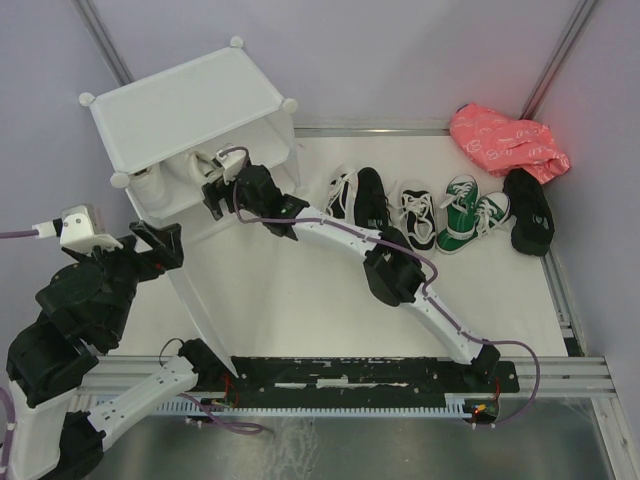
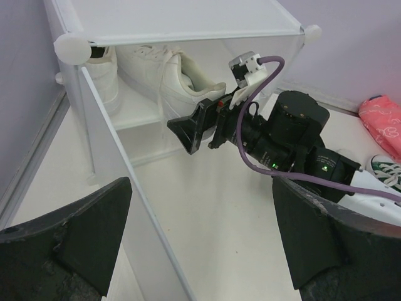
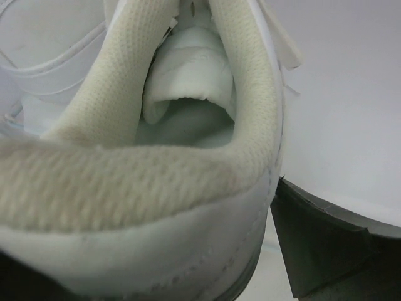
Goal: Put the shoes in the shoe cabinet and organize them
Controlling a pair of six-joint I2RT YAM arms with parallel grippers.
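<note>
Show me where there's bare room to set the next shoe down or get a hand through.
Bare floor lies between the open door panel and the right arm, and again between the shoe row and the near rail. The cabinet's lower compartment looks bare. Crowded: the upper shelf, with white sneakers and the right pincer open around a heel.

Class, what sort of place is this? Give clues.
Probably a robot test booth: plain walls on metal frame poles, black-and-white arms bolted to a slotted rail, sneakers lined up beside a white plastic cube cabinet.

Top view looks down; wrist views face the shoe cabinet (image 1: 185, 100), right one nearest.
</note>
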